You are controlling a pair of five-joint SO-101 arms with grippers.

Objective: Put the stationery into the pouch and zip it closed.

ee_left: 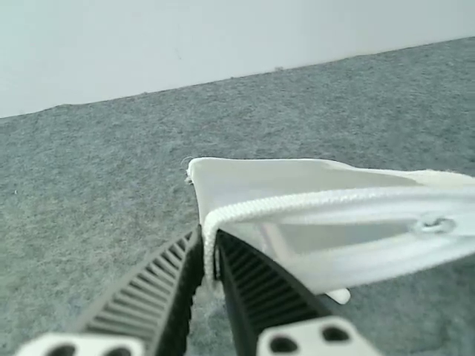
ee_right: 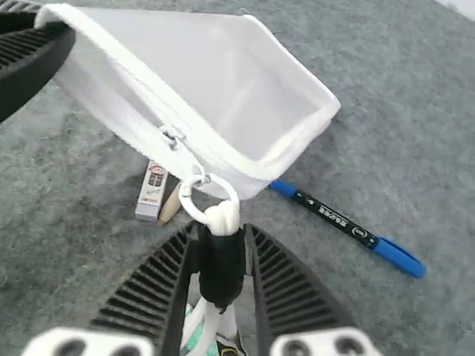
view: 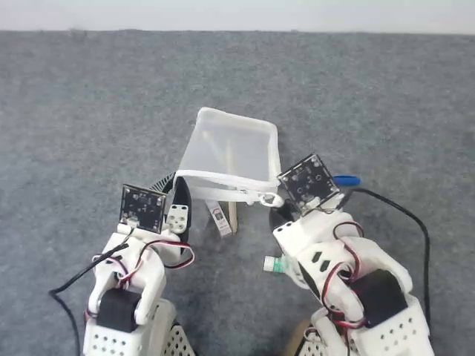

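Observation:
The white translucent pouch (view: 231,148) is held up above mid-table, its zipper edge toward the arms. My left gripper (view: 182,199) is shut on the pouch's corner (ee_left: 208,222), pinching the zipper tape. My right gripper (view: 277,204) is shut on the zipper pull's cord (ee_right: 220,222), just below its ring. A blue pen (view: 346,180) lies on the carpet beside the right gripper. A small eraser (view: 220,221) and a wooden pencil (view: 233,215) lie at the pouch's mouth; the pencil's far part shows through the pouch. The pen (ee_right: 349,226) and eraser (ee_right: 152,190) are outside the pouch.
A small green-and-white item (view: 275,264) lies by the right gripper. Grey carpet (view: 89,104) covers the table, with open room on both sides of the pouch and behind it. A black cable (view: 415,222) loops at the right.

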